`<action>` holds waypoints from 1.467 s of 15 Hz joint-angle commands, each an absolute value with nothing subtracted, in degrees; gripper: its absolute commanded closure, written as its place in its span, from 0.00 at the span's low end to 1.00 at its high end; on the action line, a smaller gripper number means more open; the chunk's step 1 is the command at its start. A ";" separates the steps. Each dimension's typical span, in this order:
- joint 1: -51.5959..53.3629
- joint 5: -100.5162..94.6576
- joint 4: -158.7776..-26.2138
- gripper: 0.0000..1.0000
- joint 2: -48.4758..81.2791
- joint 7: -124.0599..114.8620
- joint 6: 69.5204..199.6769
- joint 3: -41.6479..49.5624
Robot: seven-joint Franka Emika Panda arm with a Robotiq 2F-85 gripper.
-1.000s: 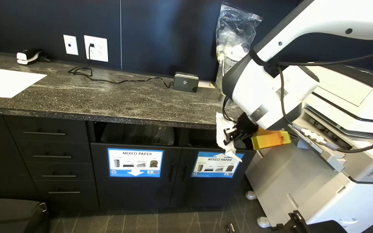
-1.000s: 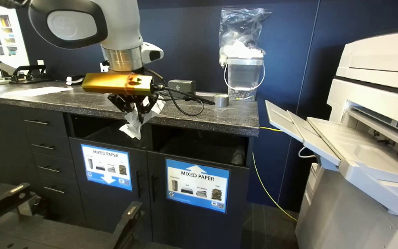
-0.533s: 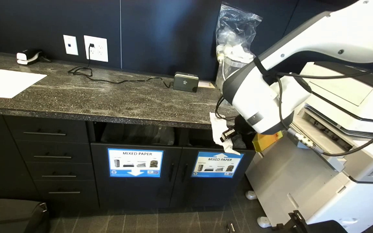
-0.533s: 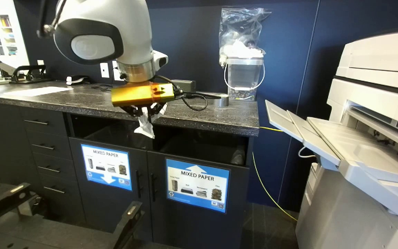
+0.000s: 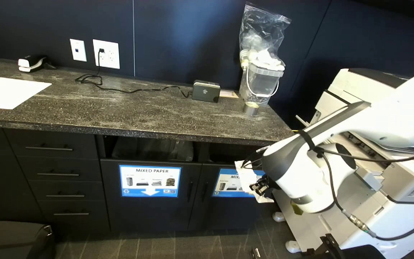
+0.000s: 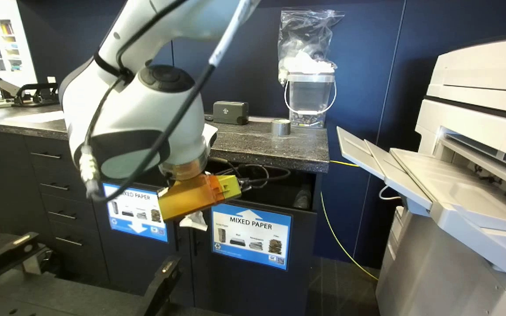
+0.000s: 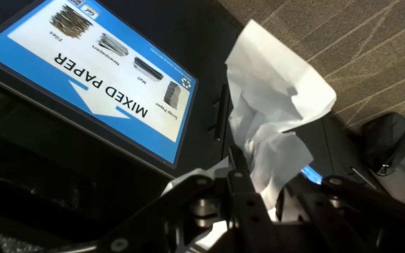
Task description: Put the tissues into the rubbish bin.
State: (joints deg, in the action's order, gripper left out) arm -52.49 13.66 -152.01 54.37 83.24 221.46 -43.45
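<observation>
Cabinet (image 5: 178, 214) first: bays (image 6: 281, 195) over MIXED PAPER signs (image 5: 150, 181), probably the rubbish bin (can't tell which bay is the target). Down-arrow bay (image 5: 149, 161) has a greyish plastic liner (image 5: 153, 149) showing; up-arrow bay (image 5: 225, 151) is mostly black inside, bar a pale something (image 6: 302, 196) near one end that I can't make out. Smaller, on the counter (image 5: 131, 111): clear bucket (image 6: 310, 94) with mixed little bits (image 6: 310, 120) at the bottom, too small to name, and a clear bag (image 6: 299, 26) showing above its rim with whitish rounded lumps (image 5: 252, 55) inside. Smaller again, the tissue (image 7: 269, 102): one white crumpled wad, out in the air in front of the cabinet, not in a bay, and it looks mostly lower than the bay edge in both exterior views. Should be near weightless, limp, easy to tear, grippy rather than slippery. Loose ends will likely flap and could snag the edge, so I'd raise it well over before going in. Best hold is the bunched middle, not a thin corner. Gripper (image 5: 257, 187) has about that: jaws drawn close, pinching the tissue, loose flap sticking out past them. May cling on release.
</observation>
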 commanded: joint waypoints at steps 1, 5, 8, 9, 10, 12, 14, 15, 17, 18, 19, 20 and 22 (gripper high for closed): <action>-51.36 3.38 -146.77 0.84 68.06 84.60 235.54 -38.12; -39.81 -10.61 -136.26 0.84 75.81 69.34 246.89 -27.67; -44.87 -11.03 -125.32 0.85 83.47 73.09 242.78 -32.06; -44.76 -11.23 -121.66 0.85 85.62 73.25 241.62 -33.19; -32.82 -12.61 -119.28 0.85 83.42 59.04 247.50 -25.58; -43.24 -12.06 -111.49 0.85 90.88 70.04 241.72 -34.76; -32.65 -11.06 -110.12 0.85 85.90 55.59 246.52 -28.16; -34.52 -11.24 -104.47 0.86 87.46 56.40 241.91 -30.04; -29.23 -9.64 -104.37 0.86 86.74 49.73 248.11 -27.21; -30.31 -9.72 -98.09 0.85 86.23 48.73 241.70 -28.62; -29.09 -9.41 -96.43 0.85 85.85 46.28 241.74 -27.94; -26.60 -8.25 -97.33 0.85 85.59 43.67 246.01 -26.59; -23.60 -6.65 -90.51 0.85 85.06 38.29 242.20 -24.20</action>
